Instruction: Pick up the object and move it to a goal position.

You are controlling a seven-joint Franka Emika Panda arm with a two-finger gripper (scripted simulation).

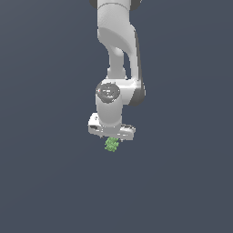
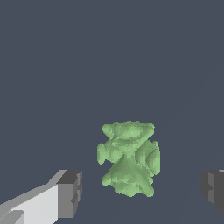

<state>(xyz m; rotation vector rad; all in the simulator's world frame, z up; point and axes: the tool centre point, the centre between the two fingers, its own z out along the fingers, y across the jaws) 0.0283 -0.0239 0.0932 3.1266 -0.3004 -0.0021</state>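
Note:
The object (image 2: 128, 158) is a small light-green knobbly clump on the flat grey-blue surface. In the wrist view it sits between the two dark finger pads (image 2: 70, 192), with wide gaps on both sides, so nothing touches it. In the exterior view the object (image 1: 112, 145) shows just below the white hand of the arm, partly hidden by it. My gripper (image 2: 142, 190) is open and empty around the object; in the exterior view the gripper (image 1: 111, 140) hangs straight down and its fingers are hidden behind the hand.
The white arm (image 1: 117, 54) rises from the hand to the top of the exterior view. The surface (image 1: 45, 182) is plain grey-blue with no other objects or edges in view.

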